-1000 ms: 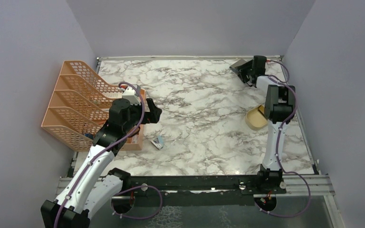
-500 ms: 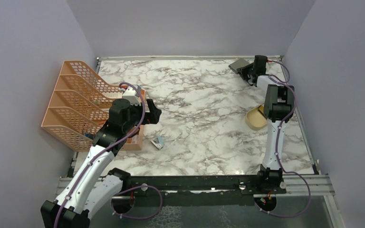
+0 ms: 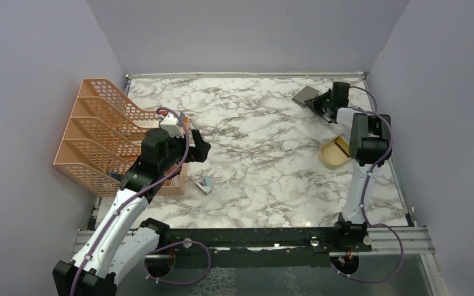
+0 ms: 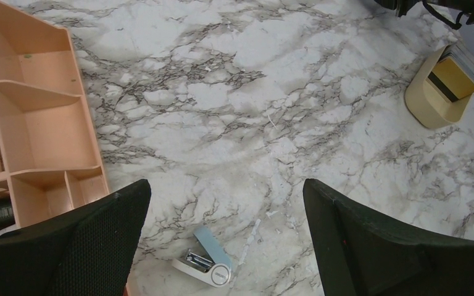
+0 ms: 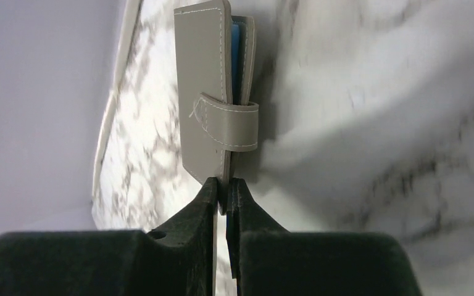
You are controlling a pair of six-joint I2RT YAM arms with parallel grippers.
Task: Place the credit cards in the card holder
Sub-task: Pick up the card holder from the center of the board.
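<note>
An orange mesh file rack (image 3: 95,132) stands at the left edge of a white, grey-veined marble table (image 3: 253,135). A shallow peach organiser (image 4: 37,135) with open compartments lies just beside the rack's right side. A small white and light-blue object (image 4: 207,265) lies slightly farther right of the rack. A tan tray (image 4: 421,98) sits well apart from the rack, near the opposite edge.

The card holder (image 5: 205,86) is showing matt, stitched grey leather-like skin; the table (image 3: 253,142) is gleaming, smooth and marble-patterned; the rack (image 3: 95,139) is showing perforated orange plastic.
</note>
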